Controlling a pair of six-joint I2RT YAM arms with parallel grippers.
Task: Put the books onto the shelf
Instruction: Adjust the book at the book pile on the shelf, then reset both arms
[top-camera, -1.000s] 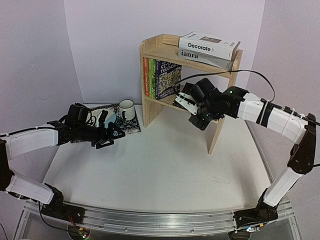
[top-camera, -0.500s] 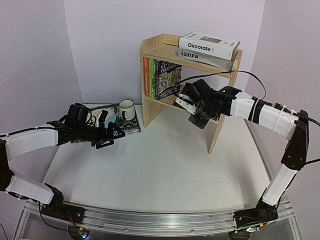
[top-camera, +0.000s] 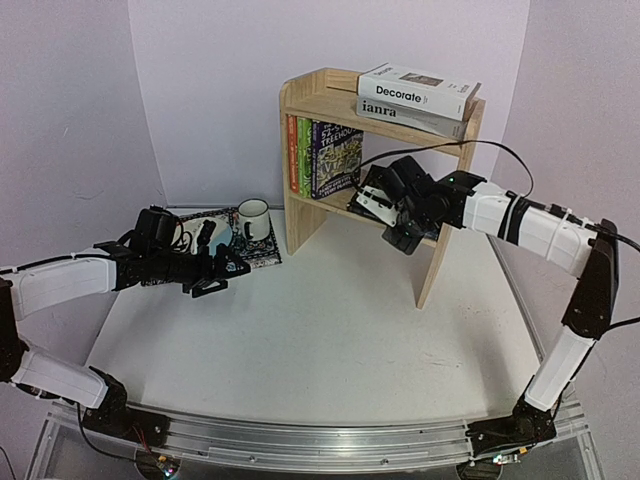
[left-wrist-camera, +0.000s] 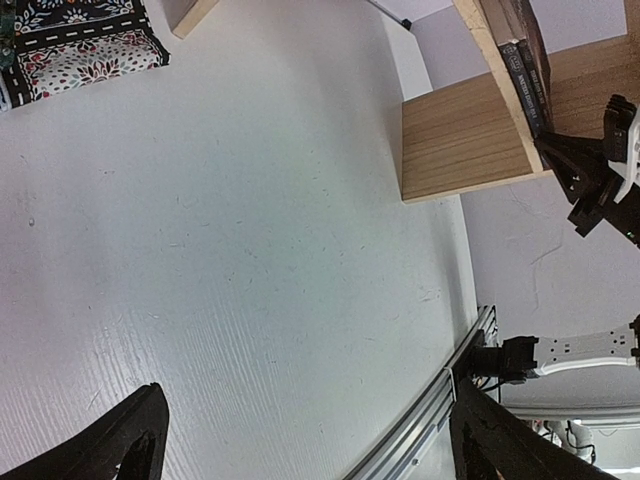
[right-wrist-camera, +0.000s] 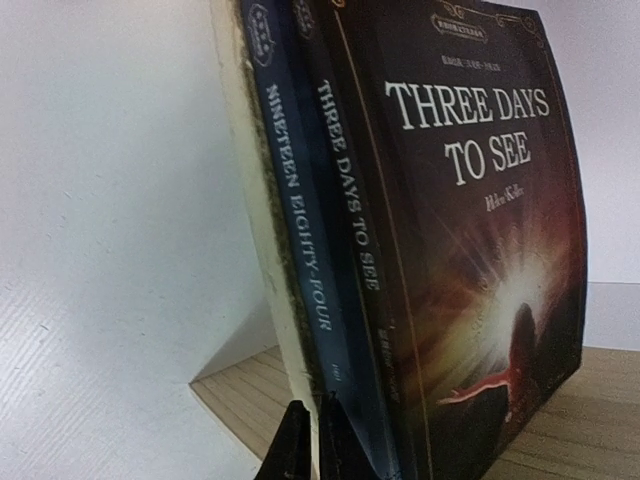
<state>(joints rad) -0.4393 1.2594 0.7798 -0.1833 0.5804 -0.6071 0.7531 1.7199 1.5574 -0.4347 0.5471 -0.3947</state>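
The right pincer (right-wrist-camera: 312, 442) is sitting with its tips all but together, gripping nothing visible, at the foot of Nineteen Eighty-Four (right-wrist-camera: 297, 250). Three Days to See (right-wrist-camera: 470, 260) is lying on top of it, and both are resting flat on the lower tier of the shelf (top-camera: 437, 255). Treehouse books (top-camera: 325, 155) are standing to this pincer's left. Above it, Decorate (top-camera: 415, 86) is lying on ianra (top-camera: 405, 113). The left pincer (top-camera: 215, 272) is hanging fully spread and empty over the bench (top-camera: 320, 330), with the shelf well off to its right.
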